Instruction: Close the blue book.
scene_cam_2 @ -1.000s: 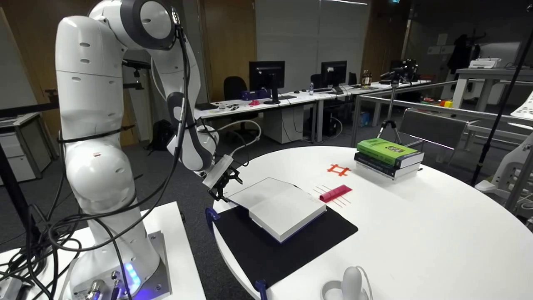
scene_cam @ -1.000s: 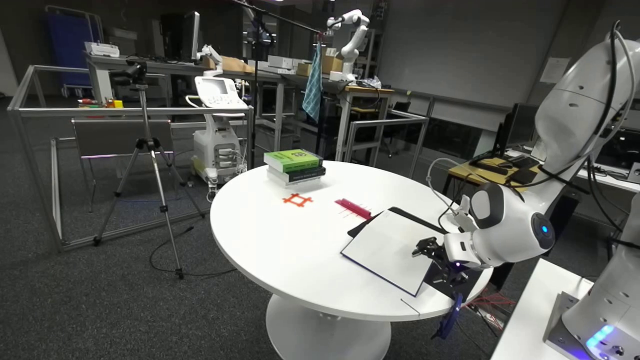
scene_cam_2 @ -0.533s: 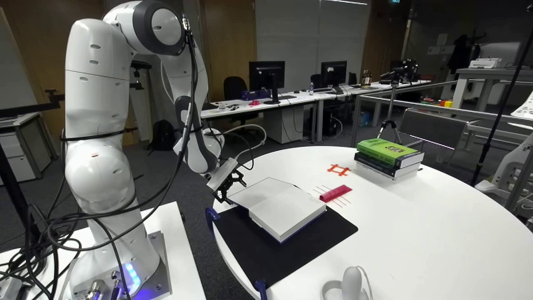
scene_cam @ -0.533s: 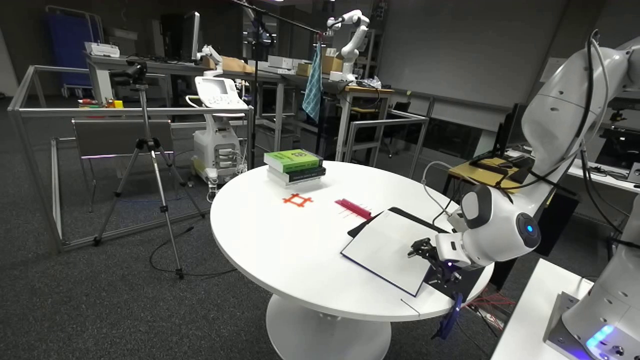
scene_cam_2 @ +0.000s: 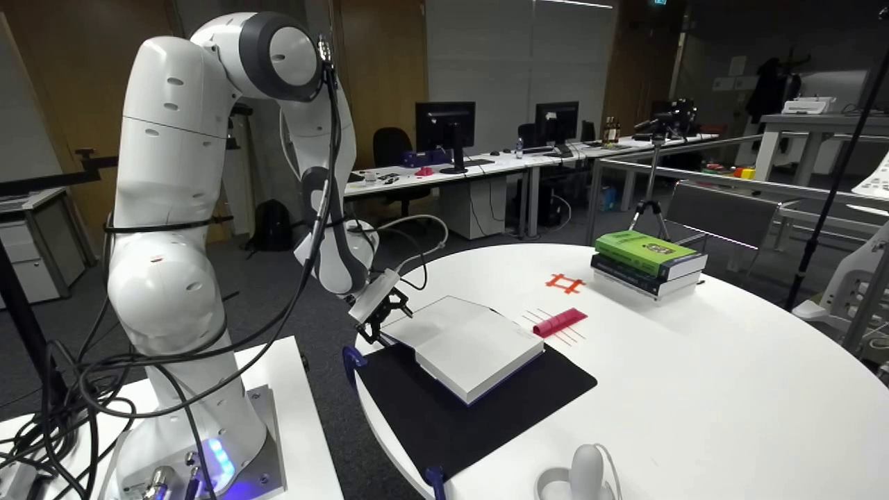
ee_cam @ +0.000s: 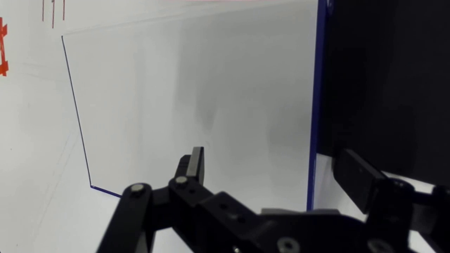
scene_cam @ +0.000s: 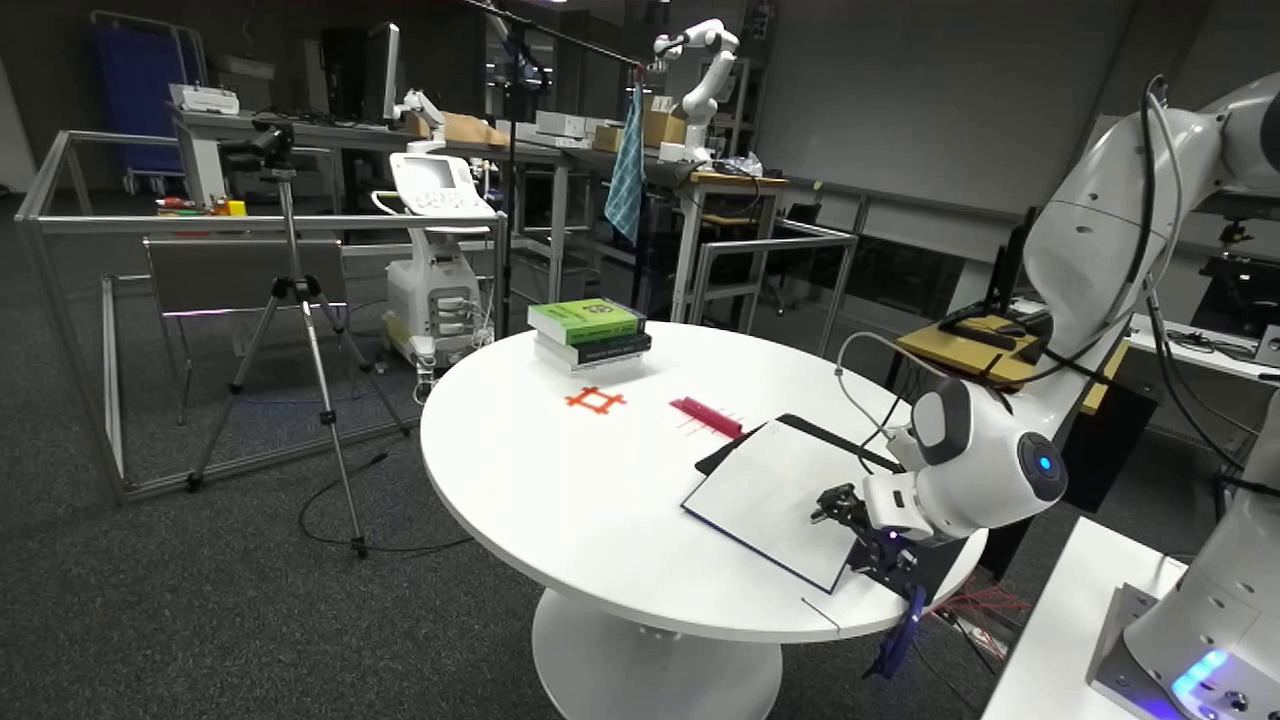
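In the wrist view the jaws of the gripper (ee_cam: 272, 154) stood wide apart. One jaw sat at seven o'clock, over the white page (ee_cam: 228, 105) of the open blue book (scene_cam_2: 465, 344); the other sat at four o'clock, past the book's blue edge (ee_cam: 316, 105), by the border of the black mat (ee_cam: 383, 88). That edge ran into the gap between them; whether either jaw touched it, I could not tell. The book lay partly over the mat, in an exterior view between three and four o'clock from the middle of the round table (scene_cam: 560, 470). The arm (scene_cam_2: 163, 278) stood nearly upright, bent over at the top, its forearm steep, the wrist tilted toward four or five o'clock.
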Available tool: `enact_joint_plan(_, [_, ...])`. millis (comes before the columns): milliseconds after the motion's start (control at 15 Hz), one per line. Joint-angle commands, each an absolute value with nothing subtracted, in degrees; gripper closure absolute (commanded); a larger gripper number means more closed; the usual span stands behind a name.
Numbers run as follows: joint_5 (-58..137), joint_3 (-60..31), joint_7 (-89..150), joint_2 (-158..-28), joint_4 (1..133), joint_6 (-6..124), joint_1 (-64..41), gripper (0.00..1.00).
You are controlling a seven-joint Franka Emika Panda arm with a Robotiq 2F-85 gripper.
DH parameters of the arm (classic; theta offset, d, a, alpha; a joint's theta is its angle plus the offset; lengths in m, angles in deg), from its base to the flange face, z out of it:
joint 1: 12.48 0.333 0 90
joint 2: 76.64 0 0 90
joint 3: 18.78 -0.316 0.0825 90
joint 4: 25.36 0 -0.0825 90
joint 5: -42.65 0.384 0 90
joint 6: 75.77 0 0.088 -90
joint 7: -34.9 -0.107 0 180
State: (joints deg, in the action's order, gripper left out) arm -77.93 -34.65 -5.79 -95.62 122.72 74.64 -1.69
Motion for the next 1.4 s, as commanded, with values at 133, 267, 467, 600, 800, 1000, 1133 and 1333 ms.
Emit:
enact_joint_plan(133, [-80.41,-36.38,-5.23,-95.74,121.31,72.93,-3.11,0.00])
enact_joint_plan(267, [-80.53,-36.79,-5.32,-95.18,120.93,72.94,-3.01,0.00])
enact_joint_plan(467, [-80.35,-37.54,-5.58,-94.23,120.32,73.06,-2.89,0.00])
enact_joint_plan(600, [-80.30,-38.05,-6.14,-92.90,119.91,73.74,-3.03,0.00])
enact_joint_plan(800, [-80.46,-38.56,-6.86,-90.96,119.56,74.12,-3.01,0.00])
enact_joint_plan(1000, [-80.50,-38.82,-7.83,-89.17,119.58,74.12,-2.75,0.00])
enact_joint_plan(1133, [-79.91,-38.97,-9.37,-87.57,120.16,73.90,-2.56,0.00])
enact_joint_plan(1333, [-78.84,-39.05,-14.32,-85.08,121.04,73.54,-2.35,0.00])
